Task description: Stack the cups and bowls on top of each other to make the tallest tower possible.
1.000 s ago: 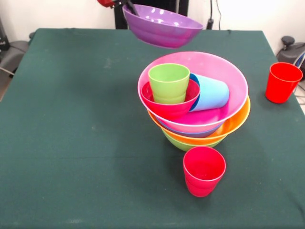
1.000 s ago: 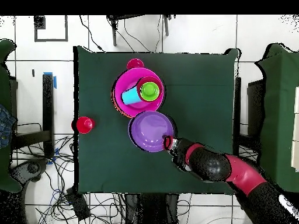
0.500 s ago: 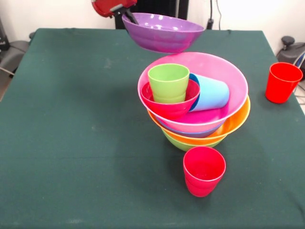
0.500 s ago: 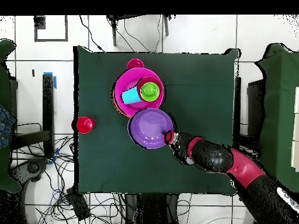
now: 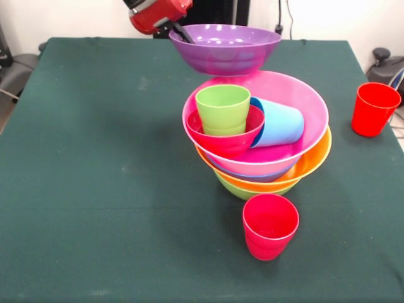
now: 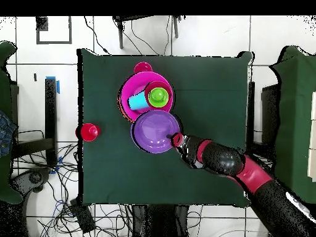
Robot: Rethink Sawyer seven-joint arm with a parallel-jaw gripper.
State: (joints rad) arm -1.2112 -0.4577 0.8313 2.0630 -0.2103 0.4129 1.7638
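My gripper point(image 5: 178, 31) point(image 6: 176, 139) is shut on the rim of the purple bowl point(image 5: 225, 48) point(image 6: 155, 130), which hangs in the air just behind and above the tower. The tower point(image 5: 278, 165) point(image 6: 133, 87) is a pile of nested bowls, with lime green lowest, then orange, blue and a wide pink bowl point(image 5: 303, 104). Inside the pink bowl sits a small red bowl point(image 5: 221, 142) holding an upright lime green cup point(image 5: 223, 108) point(image 6: 158, 95). A sky blue cup point(image 5: 279, 123) point(image 6: 137, 102) lies tilted beside it.
One red cup point(image 5: 270, 225) point(image 6: 142, 66) stands upright on the green table point(image 5: 95, 189) in front of the tower. Another red cup point(image 5: 374, 108) point(image 6: 89, 131) stands near the table's right edge in the front view.
The gripper has carried the purple bowl toward the tower and levelled it. In the overhead view the bowl now overlaps the pink bowl's edge.
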